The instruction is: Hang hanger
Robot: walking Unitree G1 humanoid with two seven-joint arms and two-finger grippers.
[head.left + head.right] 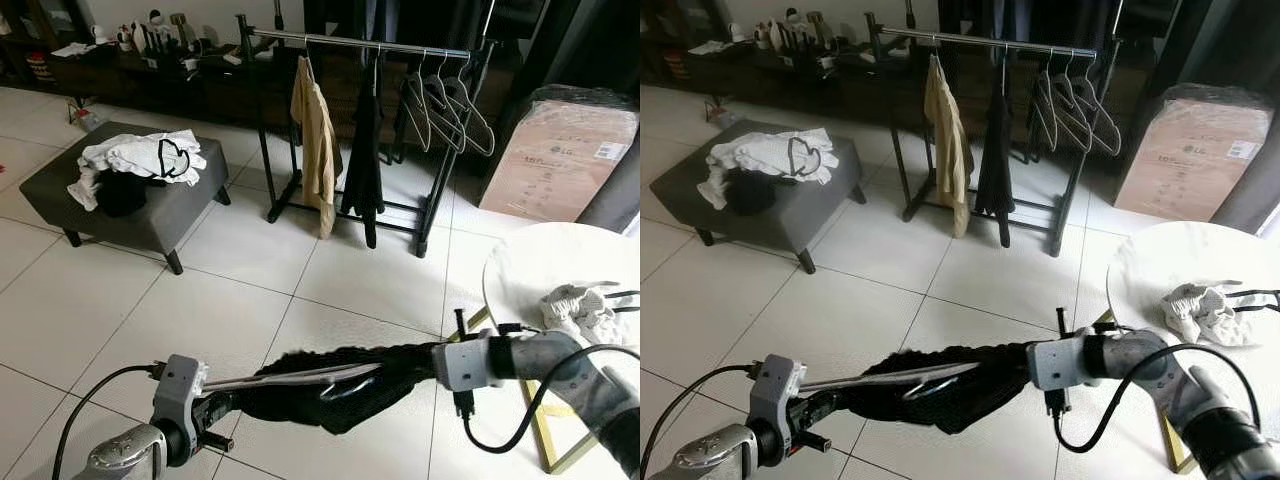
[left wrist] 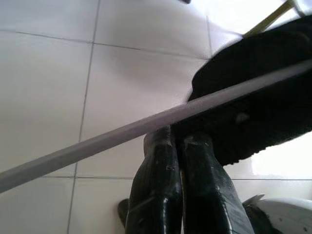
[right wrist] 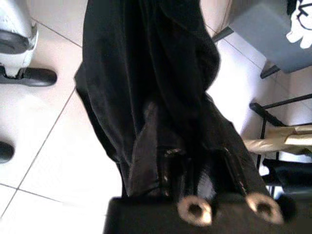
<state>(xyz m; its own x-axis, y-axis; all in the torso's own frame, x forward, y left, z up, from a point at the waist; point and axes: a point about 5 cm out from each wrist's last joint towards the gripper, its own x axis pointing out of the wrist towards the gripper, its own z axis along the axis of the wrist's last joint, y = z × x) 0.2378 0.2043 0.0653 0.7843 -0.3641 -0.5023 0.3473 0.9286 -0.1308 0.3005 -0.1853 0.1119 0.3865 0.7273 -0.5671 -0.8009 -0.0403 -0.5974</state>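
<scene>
Hanger (image 1: 290,378), a grey one with a black garment (image 1: 340,385) draped over it, is held low over the white tiled floor (image 1: 250,290) between the two arms, roughly level and pointing across the robot's front. The left gripper (image 2: 179,141) has its two black fingers pressed together on the black garment's edge, with the hanger's grey bar passing across the fingertips; the fingers show no gap in the left wrist view. The right gripper (image 3: 195,161) is buried in the dark cloth at the other end, its fingers closed on folds of the garment, though how tightly cannot be told since fabric hides the tips.

Ahead stands the clothes rail (image 1: 360,42), a black frame with a silver top bar. A tan garment (image 1: 318,145) and a black hanging garment (image 1: 365,150) hang near the middle, and a cluster of empty hangers (image 1: 445,110) hangs toward the rail's right end; bare bar shows at the rail's left end and between the hung items. Open tile lies between the robot and the rail. A grey ottoman (image 1: 150,215) heaped with clothes sits to the left, well apart from the rail's foot. A round white table (image 1: 530,270) edges in close on the right, just beside the right arm, and a cardboard box (image 1: 565,160) stands beyond it.
</scene>
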